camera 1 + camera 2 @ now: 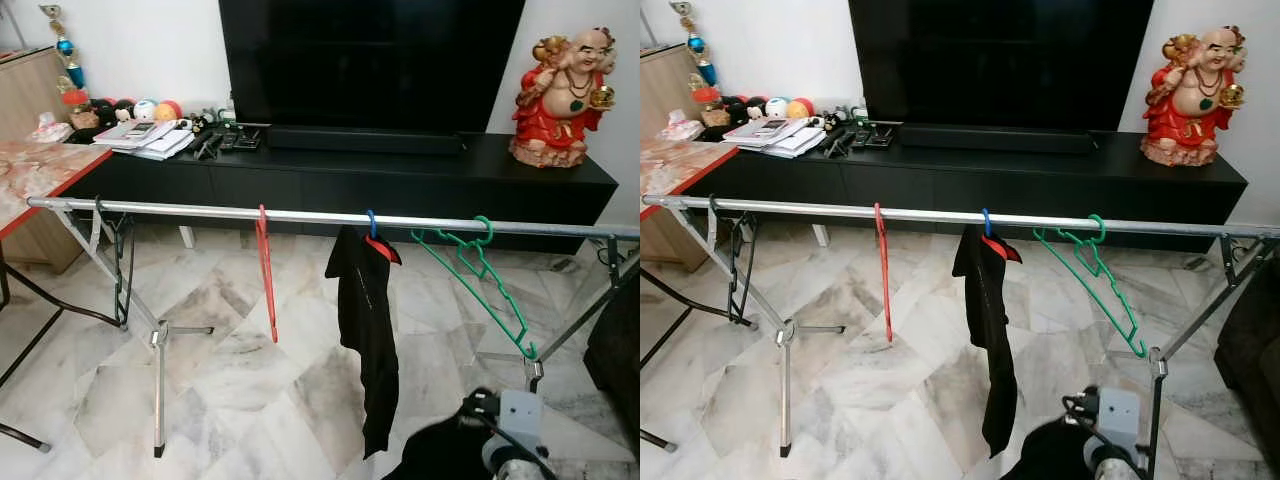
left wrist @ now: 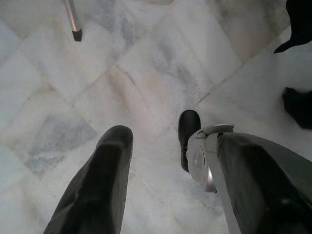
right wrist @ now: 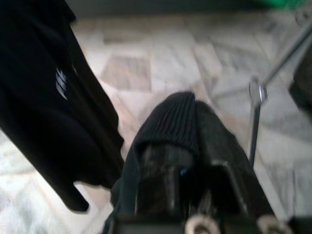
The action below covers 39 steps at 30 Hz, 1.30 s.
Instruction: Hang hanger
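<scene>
Checking the drying rack rail (image 1: 300,215): black garment (image 1: 365,330) already hangs on its blue-hooked hanger (image 1: 371,222), between 2 bare hangers. Right gripper (image 3: 187,131) clamps dark knit fabric (image 3: 170,117); I'd release it slowly. Left gripper (image 2: 151,146) gapes over the floor.

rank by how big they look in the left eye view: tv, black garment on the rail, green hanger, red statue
1. tv
2. black garment
3. green hanger and red statue: look about alike, and the statue stands farther back, so no ranking.
</scene>
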### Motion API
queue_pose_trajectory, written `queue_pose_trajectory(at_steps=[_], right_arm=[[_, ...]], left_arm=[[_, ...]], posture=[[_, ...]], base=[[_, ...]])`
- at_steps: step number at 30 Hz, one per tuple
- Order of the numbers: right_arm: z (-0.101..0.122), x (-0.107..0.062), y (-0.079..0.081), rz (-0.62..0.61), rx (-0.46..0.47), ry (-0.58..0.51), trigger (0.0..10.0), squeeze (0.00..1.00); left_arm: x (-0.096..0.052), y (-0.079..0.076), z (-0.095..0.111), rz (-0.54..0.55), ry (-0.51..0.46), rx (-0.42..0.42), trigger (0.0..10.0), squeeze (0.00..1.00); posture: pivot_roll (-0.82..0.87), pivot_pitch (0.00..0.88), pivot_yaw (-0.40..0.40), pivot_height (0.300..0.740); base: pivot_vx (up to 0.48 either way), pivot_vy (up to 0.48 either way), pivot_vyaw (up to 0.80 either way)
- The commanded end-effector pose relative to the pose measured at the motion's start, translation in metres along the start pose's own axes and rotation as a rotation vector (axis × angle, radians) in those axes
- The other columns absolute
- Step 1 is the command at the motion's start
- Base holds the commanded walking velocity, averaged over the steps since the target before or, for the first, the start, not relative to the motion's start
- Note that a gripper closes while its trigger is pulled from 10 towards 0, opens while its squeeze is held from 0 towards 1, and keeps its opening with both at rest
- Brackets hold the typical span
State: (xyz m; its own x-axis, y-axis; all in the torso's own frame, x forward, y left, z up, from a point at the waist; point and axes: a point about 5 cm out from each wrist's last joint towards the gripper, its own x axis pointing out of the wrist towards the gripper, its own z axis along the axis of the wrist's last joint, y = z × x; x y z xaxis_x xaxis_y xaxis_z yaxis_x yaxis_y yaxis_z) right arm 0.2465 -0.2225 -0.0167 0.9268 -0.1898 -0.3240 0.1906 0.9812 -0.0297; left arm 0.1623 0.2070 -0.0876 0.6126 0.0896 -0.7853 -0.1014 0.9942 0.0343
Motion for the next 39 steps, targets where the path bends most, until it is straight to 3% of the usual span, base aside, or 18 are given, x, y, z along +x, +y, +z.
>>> queue_pose_trajectory(at_steps=[1,6,9,17,29,39], right_arm=[[0.005,-0.004,-0.001,-0.001,0.007,-0.073,10.0,0.0],[0.009,-0.013,0.003,0.015,0.02,-0.163,10.0,0.0],[0.018,-0.025,0.014,0.066,0.03,-0.255,10.0,0.0],[0.041,-0.022,0.022,0.093,0.054,-0.335,10.0,0.0],[0.047,-0.019,0.032,0.173,0.037,-0.321,10.0,0.0],[0.044,-0.019,0.031,0.192,0.03,-0.293,10.0,0.0]], left_arm=[[0.0,0.0,-0.001,-0.002,-0.003,0.006,10.0,0.0],[-0.001,0.001,-0.002,-0.002,0.003,0.009,10.0,0.0],[-0.001,0.002,-0.005,-0.003,0.015,0.017,10.0,0.0],[-0.002,0.004,-0.006,0.002,0.02,0.017,10.0,0.0],[-0.002,0.004,-0.007,0.004,0.018,0.011,10.0,0.0],[-0.001,0.001,-0.004,-0.009,0.006,0.013,10.0,0.0]], posture=[[0.1,0.03,-0.01,0.74],[0.09,0.032,-0.007,0.74],[0.08,0.031,-0.008,0.74],[0.08,0.018,-0.009,0.74],[0.08,0.0,-0.01,0.74],[0.09,0.0,-0.009,0.74]], base=[[0.0,0.0,0.0],[0.0,0.0,0.0],[0.0,0.0,0.0],[0.0,0.0,0.0],[0.0,0.0,0.0],[0.148,0.0,0.0]])
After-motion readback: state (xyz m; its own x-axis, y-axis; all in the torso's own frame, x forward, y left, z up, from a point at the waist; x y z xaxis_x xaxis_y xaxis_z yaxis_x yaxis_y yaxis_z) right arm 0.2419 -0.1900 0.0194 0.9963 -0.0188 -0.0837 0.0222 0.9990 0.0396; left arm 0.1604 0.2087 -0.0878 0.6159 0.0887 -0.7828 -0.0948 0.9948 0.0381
